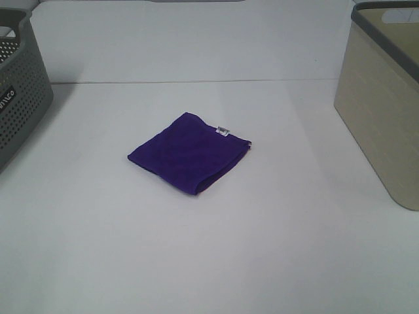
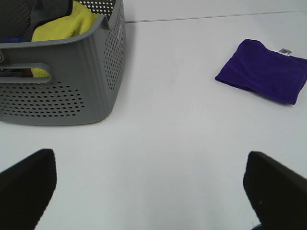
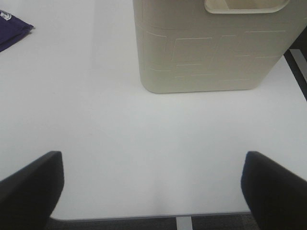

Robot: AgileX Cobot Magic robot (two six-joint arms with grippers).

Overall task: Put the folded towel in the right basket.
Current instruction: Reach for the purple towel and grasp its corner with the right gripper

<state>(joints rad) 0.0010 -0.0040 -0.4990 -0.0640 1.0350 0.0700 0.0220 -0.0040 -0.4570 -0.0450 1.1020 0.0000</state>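
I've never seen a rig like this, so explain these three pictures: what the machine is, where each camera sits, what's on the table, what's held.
A robot with two arms, each ending in a gripper. One picture is from a high camera; the other two from cameras on the wrists. On the white table: a folded purple towel in the middle, a grey basket at left holding a yellow cloth, a beige basket at right. The left gripper and right gripper are open and hold nothing.
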